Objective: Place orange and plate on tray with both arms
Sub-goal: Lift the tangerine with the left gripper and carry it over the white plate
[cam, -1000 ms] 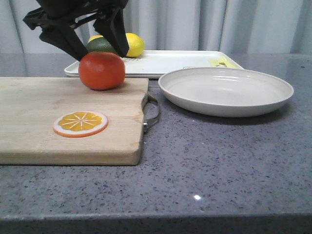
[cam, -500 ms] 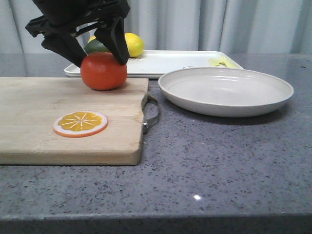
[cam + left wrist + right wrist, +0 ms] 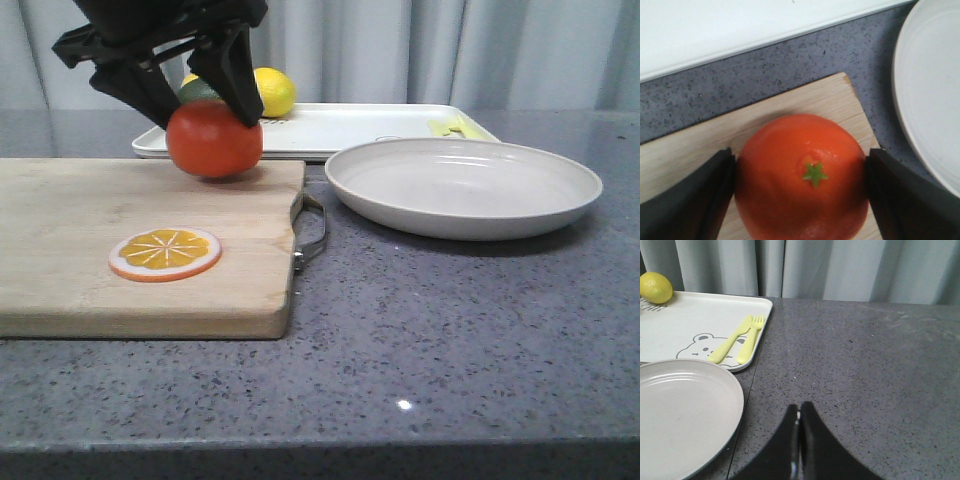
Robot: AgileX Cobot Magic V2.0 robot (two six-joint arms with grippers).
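My left gripper (image 3: 205,120) is shut on the orange (image 3: 214,139), a round red-orange fruit with a green stem star, and holds it just above the far right corner of the wooden cutting board (image 3: 70,240). In the left wrist view the orange (image 3: 802,175) fills the gap between both black fingers (image 3: 700,200). The off-white plate (image 3: 463,186) lies on the table right of the board and shows in the right wrist view (image 3: 680,415). The white tray (image 3: 340,128) lies behind it. My right gripper (image 3: 799,412) is shut and empty over bare table beside the plate; it is out of the front view.
An orange slice (image 3: 165,253) lies on the board. A lemon (image 3: 272,91) and a green fruit (image 3: 196,92) sit at the tray's far left. A yellow fork and knife (image 3: 737,340) lie on the tray's right part. The board's metal handle (image 3: 312,230) points toward the plate.
My left gripper has closed on the orange and lifted it slightly off the cutting board. The plate and tray have not moved.
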